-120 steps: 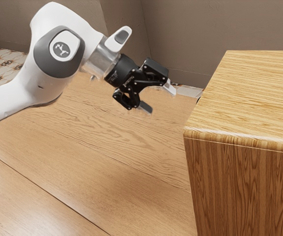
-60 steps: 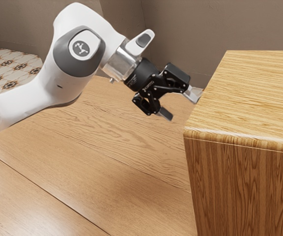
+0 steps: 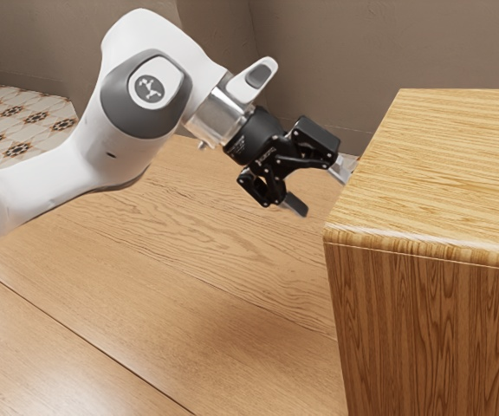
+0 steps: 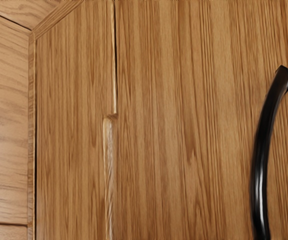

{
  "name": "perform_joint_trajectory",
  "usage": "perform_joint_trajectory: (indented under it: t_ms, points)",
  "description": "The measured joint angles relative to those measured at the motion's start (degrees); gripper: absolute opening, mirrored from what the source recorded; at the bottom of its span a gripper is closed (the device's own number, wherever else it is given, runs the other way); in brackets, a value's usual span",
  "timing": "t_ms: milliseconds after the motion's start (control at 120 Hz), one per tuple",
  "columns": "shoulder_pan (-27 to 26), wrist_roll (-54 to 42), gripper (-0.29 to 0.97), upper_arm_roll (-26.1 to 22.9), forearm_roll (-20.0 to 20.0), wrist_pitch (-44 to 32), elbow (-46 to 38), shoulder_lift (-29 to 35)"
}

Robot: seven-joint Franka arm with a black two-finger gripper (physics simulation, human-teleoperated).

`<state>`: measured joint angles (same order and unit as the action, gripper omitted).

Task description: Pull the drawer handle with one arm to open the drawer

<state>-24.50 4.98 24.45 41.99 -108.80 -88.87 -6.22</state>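
From the side, the black gripper (image 3: 319,187) hangs empty, fingers spread, just beside the wooden cabinet (image 3: 431,260); from the wrist, a curved black drawer handle (image 4: 265,160) sits on the wood-grain drawer front (image 4: 184,125).

— What is the cabinet (image 3: 431,217) made of?
— Wood. It is light brown with wavy lines, and it looks smooth. The table (image 3: 145,286) is wood too.
— And the handle (image 4: 266,160)?
— Black, smooth and shiny.
— The arm (image 3: 102,147)?
— White plastic, smooth, a little shiny. It has a silver metal ring (image 3: 213,113). The gripper (image 3: 319,187) is black and dull.
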Motion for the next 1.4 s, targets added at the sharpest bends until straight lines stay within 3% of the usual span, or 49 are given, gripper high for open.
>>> perform_joint_trajectory:
  t_ms: [467, 1158, 1400]
  points:
    - [-0.12, -0.38, 0.68, -0.20, -0.02, 0.02, 3.15, -2.96]
    - [2.27, -0.62, 0.68, 1.94, -2.90, -0.02, -3.53, 3.09]
    - [0.17, -0.72, 0.68, 3.50, -3.40, 0.00, -4.42, 3.27]
